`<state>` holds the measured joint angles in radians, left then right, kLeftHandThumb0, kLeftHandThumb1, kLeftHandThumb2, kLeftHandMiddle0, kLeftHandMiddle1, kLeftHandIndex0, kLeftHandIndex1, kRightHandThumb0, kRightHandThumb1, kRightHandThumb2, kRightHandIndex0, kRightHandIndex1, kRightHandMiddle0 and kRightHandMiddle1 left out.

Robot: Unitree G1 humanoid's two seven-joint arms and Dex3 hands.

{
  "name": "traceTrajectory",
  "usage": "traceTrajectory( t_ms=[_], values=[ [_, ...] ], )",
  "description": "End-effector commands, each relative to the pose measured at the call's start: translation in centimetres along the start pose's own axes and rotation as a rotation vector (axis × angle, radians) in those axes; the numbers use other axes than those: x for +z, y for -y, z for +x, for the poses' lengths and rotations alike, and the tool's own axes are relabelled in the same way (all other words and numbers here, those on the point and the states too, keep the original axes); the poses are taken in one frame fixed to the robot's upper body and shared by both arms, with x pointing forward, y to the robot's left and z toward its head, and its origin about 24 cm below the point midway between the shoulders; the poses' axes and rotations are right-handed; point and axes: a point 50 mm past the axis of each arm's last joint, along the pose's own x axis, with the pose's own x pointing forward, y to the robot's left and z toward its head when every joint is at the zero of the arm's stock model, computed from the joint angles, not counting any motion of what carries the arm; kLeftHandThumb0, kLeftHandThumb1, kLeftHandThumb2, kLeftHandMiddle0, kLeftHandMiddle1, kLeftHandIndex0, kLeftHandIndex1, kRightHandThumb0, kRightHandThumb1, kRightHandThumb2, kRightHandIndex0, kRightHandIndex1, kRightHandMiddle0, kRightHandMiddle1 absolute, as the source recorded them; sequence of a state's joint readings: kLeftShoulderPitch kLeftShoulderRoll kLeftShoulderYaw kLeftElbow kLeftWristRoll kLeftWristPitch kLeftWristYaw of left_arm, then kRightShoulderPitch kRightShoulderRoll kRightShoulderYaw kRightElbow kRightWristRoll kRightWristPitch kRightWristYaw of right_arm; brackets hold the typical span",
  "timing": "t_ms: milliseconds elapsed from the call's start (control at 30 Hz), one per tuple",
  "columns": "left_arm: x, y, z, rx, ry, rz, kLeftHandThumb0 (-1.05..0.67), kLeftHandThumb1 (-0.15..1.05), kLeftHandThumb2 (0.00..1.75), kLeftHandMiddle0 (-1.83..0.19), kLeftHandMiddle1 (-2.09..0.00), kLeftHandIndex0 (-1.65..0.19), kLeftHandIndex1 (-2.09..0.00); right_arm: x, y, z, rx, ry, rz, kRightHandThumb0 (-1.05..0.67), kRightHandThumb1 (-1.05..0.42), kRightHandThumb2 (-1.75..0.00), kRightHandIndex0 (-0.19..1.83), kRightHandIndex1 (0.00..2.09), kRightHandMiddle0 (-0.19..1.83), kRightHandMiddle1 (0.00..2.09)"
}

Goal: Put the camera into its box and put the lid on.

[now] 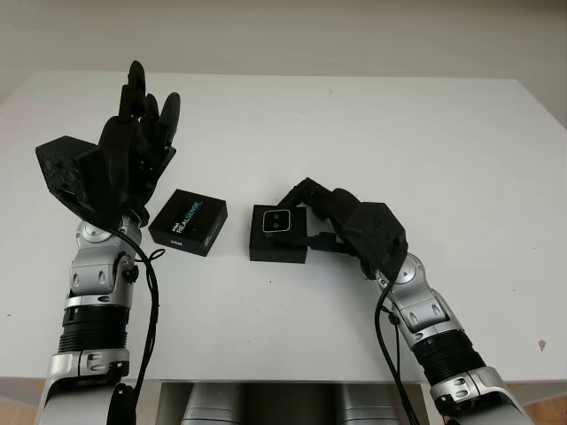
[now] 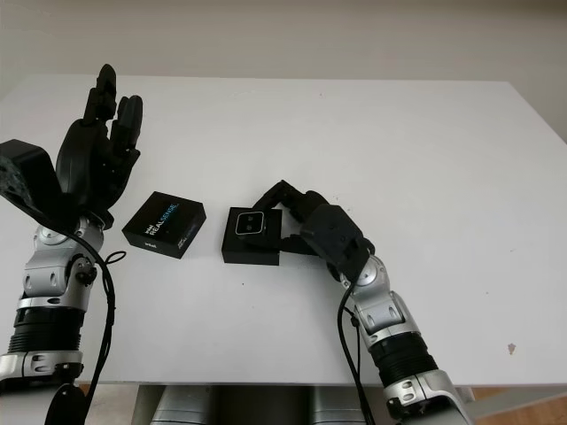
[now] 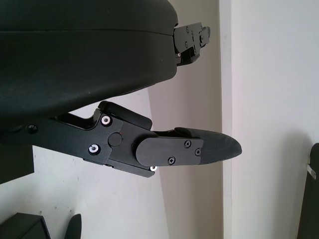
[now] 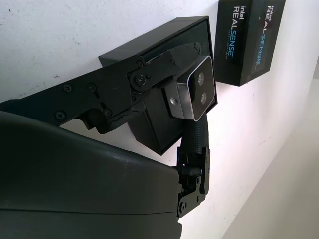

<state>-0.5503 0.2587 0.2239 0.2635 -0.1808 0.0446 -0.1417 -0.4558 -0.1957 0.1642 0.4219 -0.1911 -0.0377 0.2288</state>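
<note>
A small silver-faced camera [image 1: 276, 220] with two lenses sits over the open black box [image 1: 278, 249] at the table's middle, and my right hand [image 1: 306, 212] is shut on it. In the right wrist view the camera [image 4: 193, 95] is pinched between a finger above and a finger below, just over the box [image 4: 164, 47]. The black lid [image 1: 188, 221], printed REALSENSE, lies flat to the left of the box, apart from it. My left hand [image 1: 142, 133] is raised above the table left of the lid, open, holding nothing.
The white table [image 1: 399, 133] spreads wide behind and to the right of the box. Its front edge runs close below both forearms. A pale wall rises behind the table's far edge.
</note>
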Motion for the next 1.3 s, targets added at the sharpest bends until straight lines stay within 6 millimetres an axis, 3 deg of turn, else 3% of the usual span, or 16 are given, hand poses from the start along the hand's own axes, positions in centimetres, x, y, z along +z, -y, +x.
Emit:
traceTrajectory(
  t_ms=[0,133,200,267,367,467,900,1100,1267],
  values=[
    [0.2,-0.6,-0.3,0.009,0.008,0.018,-0.66,1.05,0.38,0.18,-0.05,0.16,-0.06,-0.4,-0.6,0.0,0.02,-0.009,-0.017,-0.41,-0.97,-0.05,0.18,0.06,0.28,1.7],
    [0.3,-0.6,-0.3,0.01,0.008,0.019,-0.66,1.05,0.38,0.18,-0.05,0.16,-0.06,-0.1,-0.4,-0.1,0.021,0.007,-0.049,-0.44,-0.97,-0.06,0.16,0.05,0.24,1.71],
    [0.3,-0.6,-0.2,0.009,0.01,0.022,-0.67,1.05,0.38,0.17,-0.06,0.15,-0.06,0.2,-0.3,-0.2,0.031,0.024,-0.095,-0.47,-0.97,-0.05,0.14,0.04,0.16,1.61],
    [0.3,-0.6,-0.2,0.005,0.012,0.026,-0.66,1.05,0.38,0.17,-0.06,0.15,-0.06,0.5,-0.2,-0.4,0.04,0.029,-0.14,-0.52,-0.95,-0.05,0.06,0.03,0.08,1.17],
    [0.3,-0.6,-0.2,0.003,0.01,0.024,-0.67,1.05,0.38,0.17,-0.05,0.15,-0.06,1.1,-0.1,-0.7,0.021,0.063,-0.201,-0.55,-0.93,-0.05,-0.02,0.04,0.18,0.58],
    [0.3,-0.6,-0.2,0.002,0.006,0.027,-0.67,1.05,0.38,0.17,-0.05,0.15,-0.06,1.7,0.1,-1.1,-0.01,0.114,-0.228,-0.57,-0.93,-0.06,-0.07,0.03,0.2,0.36],
    [0.2,-0.5,-0.2,0.005,0.004,0.018,-0.67,1.05,0.37,0.18,-0.05,0.16,-0.05,5.2,2.6,-2.5,-0.163,0.267,-0.358,-0.59,-0.88,-0.04,-0.07,0.05,0.23,0.31],
    [0.1,-0.5,-0.3,0.003,0.003,0.022,-0.67,1.05,0.38,0.19,-0.05,0.16,-0.05,6.2,3.4,-3.1,-0.207,0.32,-0.345,-0.58,-0.86,-0.05,-0.05,0.06,0.19,0.28],
    [0.2,-1.1,-0.4,0.004,-0.001,0.072,-0.63,1.05,0.38,0.12,-0.08,0.11,-0.08,6.4,4.1,-3.1,-0.229,0.317,-0.217,-0.62,-0.91,-0.07,-0.04,0.06,0.1,0.2]
  ],
)
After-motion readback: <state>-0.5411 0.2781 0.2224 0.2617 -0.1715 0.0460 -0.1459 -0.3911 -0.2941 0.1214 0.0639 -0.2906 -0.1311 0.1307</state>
